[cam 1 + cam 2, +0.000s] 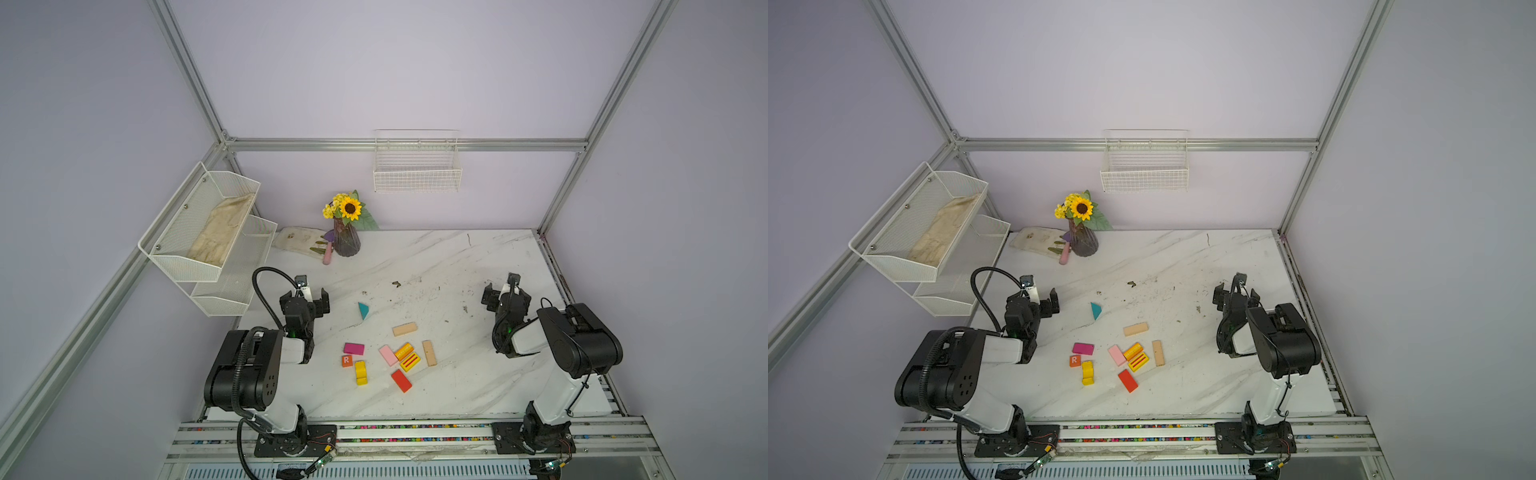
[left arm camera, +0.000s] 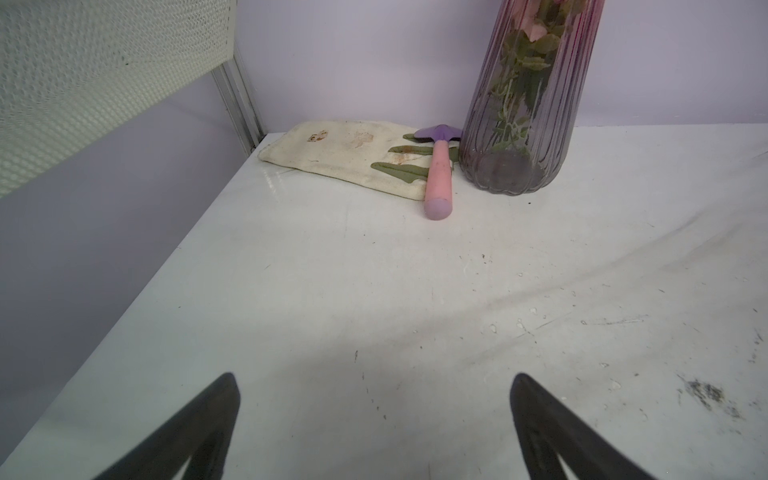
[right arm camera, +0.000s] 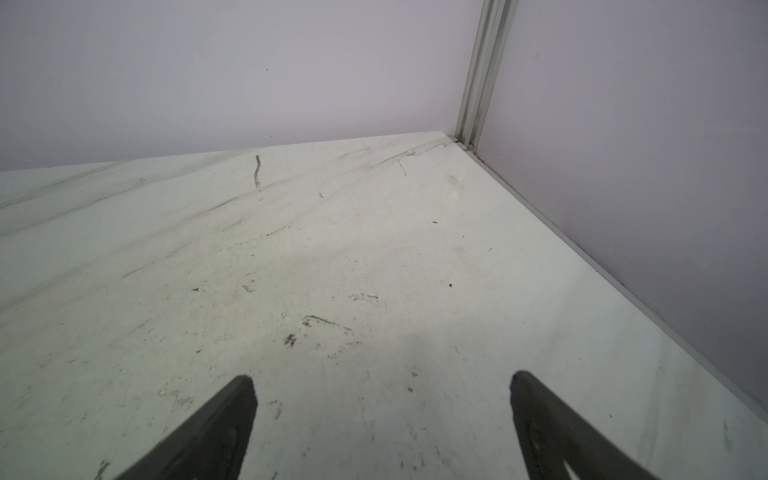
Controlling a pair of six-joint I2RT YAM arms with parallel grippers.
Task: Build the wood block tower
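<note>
Ten small painted wood blocks (image 1: 1128, 380) lay scattered singly on the white marble-patterned tabletop (image 1: 469, 266), between the two arms and toward its front half, none resting on another. The teal triangular block (image 1: 363, 310) sat farthest back, apart from the rest. A tan wooden slab (image 1: 404, 329) lay in front of it and to the right. The magenta slab (image 1: 353, 348) lay just behind the orange cube marked "R" (image 1: 347, 360), with the yellow notched block (image 1: 360, 372) just beside that cube. The pink slab (image 1: 388, 355), the orange-yellow ridged block (image 1: 404, 351) and the yellow block with red stripes (image 1: 410, 361) were bunched close together. A second tan slab (image 1: 429, 353) lay just to their right, and the red slab (image 1: 401, 380) lay nearest the front edge.

The left pincer (image 2: 372, 379) hung over bare tabletop with its jaws spread wide and nothing between them. It faced the ribbed purple glass vase of sunflowers (image 2: 519, 124), the pink-handled purple garden tool (image 2: 438, 178) and the stained cream cloth (image 2: 340, 153). The right pincer (image 3: 382, 376) was likewise spread wide and empty over bare tabletop, facing the far right corner, well apart from every block.
</note>
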